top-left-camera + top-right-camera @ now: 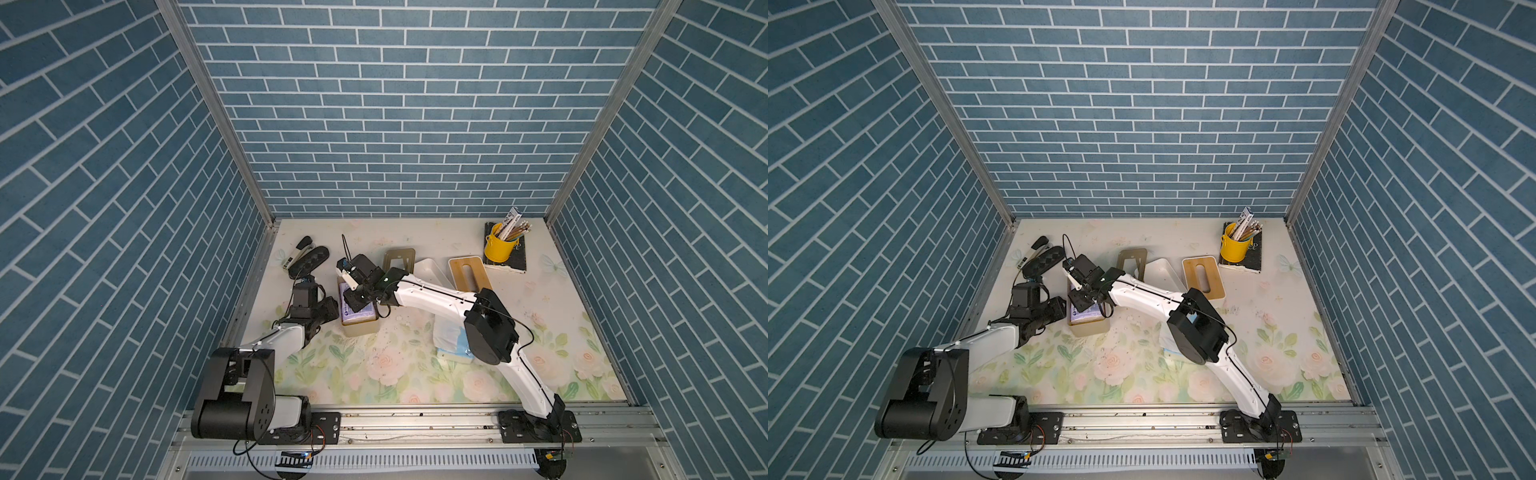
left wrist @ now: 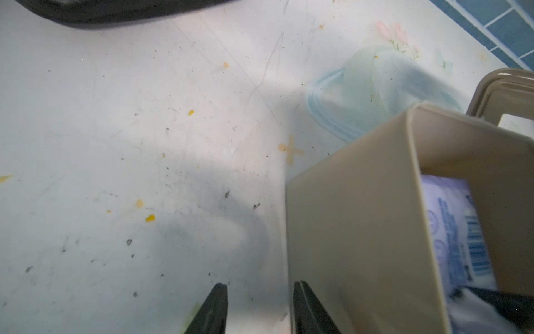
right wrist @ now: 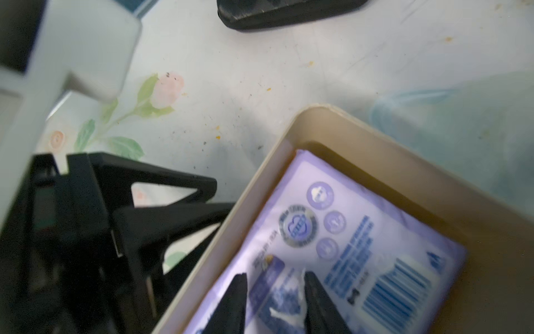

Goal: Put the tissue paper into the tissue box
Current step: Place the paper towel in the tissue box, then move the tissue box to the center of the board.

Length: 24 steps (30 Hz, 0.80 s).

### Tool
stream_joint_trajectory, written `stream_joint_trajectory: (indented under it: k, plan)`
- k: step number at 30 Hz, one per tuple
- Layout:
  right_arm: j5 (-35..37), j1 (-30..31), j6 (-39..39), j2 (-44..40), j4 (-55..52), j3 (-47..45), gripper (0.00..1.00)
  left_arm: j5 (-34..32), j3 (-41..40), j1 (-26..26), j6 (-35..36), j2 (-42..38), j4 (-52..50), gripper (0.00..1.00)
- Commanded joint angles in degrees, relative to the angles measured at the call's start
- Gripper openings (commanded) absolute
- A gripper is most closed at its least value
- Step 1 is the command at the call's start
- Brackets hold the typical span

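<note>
Judging the job nearly done: finds pack (image 3: 361,231) lying flat inside box (image 3: 419,188), sunk below the rim, barcode side up. Shows, in both top views, box (image 1: 360,329) on the table's (image 1: 561,291) left half, between the two claws.

Sees right claw (image 3: 276,276) hanging close over pack, inside box's walls, jaws partly open and clamped on nothing solid. Catches only a white wisp (image 3: 289,315) of tissue between the fingers (image 3: 231,303); cannot tell whether pinched or merely snagged on one.

Finds left claw (image 2: 260,283) outside box, jaws parted over bare table, holding nothing. Sets one finger (image 2: 306,309) right against box's outer wall, seemingly to brace it.

Leaves little, at a guess: lifting right claw clear without dragging wisp or pack up, backing left claw off, then perhaps fitting tan frame (image 2: 502,84) lying near box, possibly its top.

Looks soft and pillowy: lilac plastic wrap, lightly creased, with round badges, blue print and a barcode near one end. Fills most of box's floor, a little askew, leaving a gap along one wall.
</note>
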Motion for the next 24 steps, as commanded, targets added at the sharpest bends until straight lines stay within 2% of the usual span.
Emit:
stream_joint_trajectory:
  k: [1, 3, 6, 10, 13, 24]
  plan:
    - [8.97, -0.66, -3.13, -12.43, -0.62, -4.08, 0.47, 0.60, 0.37, -0.73, 0.38, -0.08, 1.89, 0.47]
    - [10.78, -3.09, -3.59, -16.18, -0.22, -7.88, 0.62, 1.45, 1.33, -1.44, 0.88, 0.67, 2.46, 0.49]
    - [9.46, -8.07, -3.05, -21.34, 2.53, -15.74, 0.71, 1.28, 1.93, -3.50, 1.21, 2.47, 2.47, 0.52]
    - [7.36, -13.90, -1.52, -27.77, 8.95, -27.77, 0.68, -0.03, 4.44, -6.46, 1.50, 4.22, 1.94, 0.54]
    - [4.00, -17.61, -0.33, -29.40, 12.90, -33.34, 0.67, -0.81, 5.10, -7.23, 1.77, 4.45, 1.25, 0.55]
    - [-4.04, -21.85, -1.16, -22.88, 15.97, -32.73, 0.67, -2.79, 4.75, -7.24, 2.08, 3.35, 0.75, 0.57]
